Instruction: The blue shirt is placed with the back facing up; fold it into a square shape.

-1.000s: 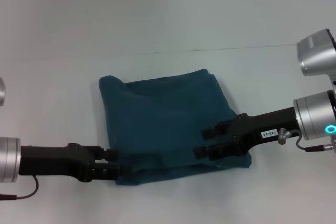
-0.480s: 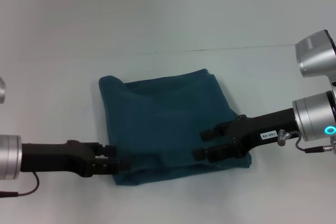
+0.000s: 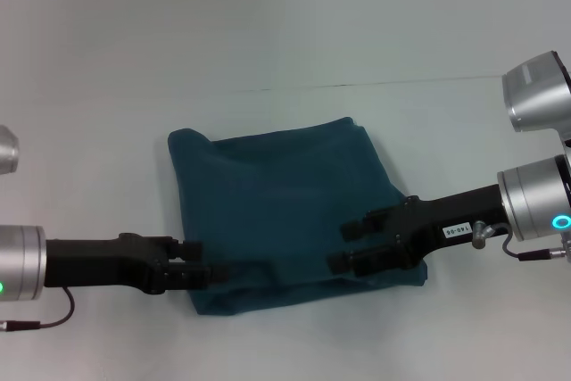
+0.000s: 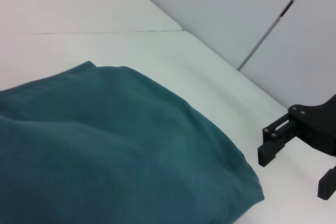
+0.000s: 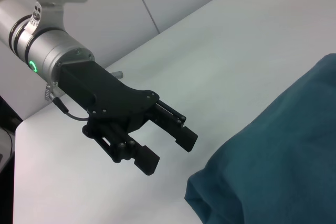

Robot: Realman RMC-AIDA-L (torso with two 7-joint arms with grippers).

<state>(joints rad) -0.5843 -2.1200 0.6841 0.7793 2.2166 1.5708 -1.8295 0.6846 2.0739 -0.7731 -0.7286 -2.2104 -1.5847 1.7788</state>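
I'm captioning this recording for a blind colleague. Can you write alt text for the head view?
A dark teal-blue shirt, folded into a rough square, lies on a white table. The left gripper reaches in at its near left corner, and the right gripper, fingers open, sits over its near right part.
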